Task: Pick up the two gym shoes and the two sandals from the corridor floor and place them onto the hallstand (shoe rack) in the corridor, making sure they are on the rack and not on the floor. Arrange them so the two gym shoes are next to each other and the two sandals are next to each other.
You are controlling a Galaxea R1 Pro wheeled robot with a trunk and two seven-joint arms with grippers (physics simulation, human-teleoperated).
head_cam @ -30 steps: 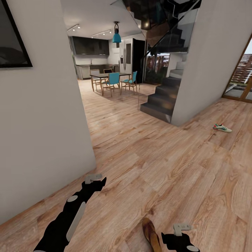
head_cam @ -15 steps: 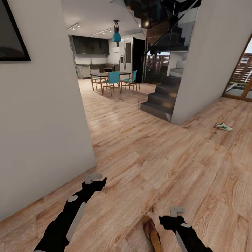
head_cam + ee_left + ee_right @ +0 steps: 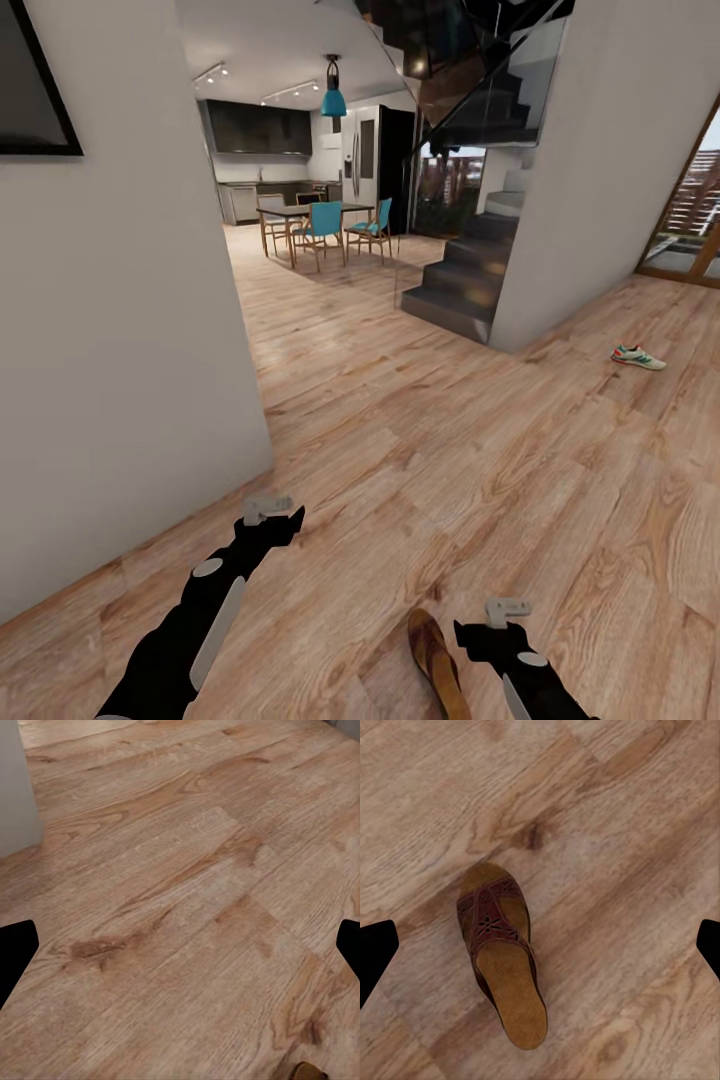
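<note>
Both arms reach forward and down over the wood floor (image 3: 420,440). The right gripper (image 3: 505,610) hangs spread above a brown sandal (image 3: 501,951) lying flat just beside it. The left gripper (image 3: 268,508) hovers spread over bare planks. One sneaker (image 3: 637,357) lies far off near the stairs (image 3: 465,280).

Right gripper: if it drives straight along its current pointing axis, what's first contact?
Probably the brown sandal lying on the floor, left of centre between the open right gripper fingers in the wrist view. Depth is unclear; a slight offset would meet bare planks.
</note>
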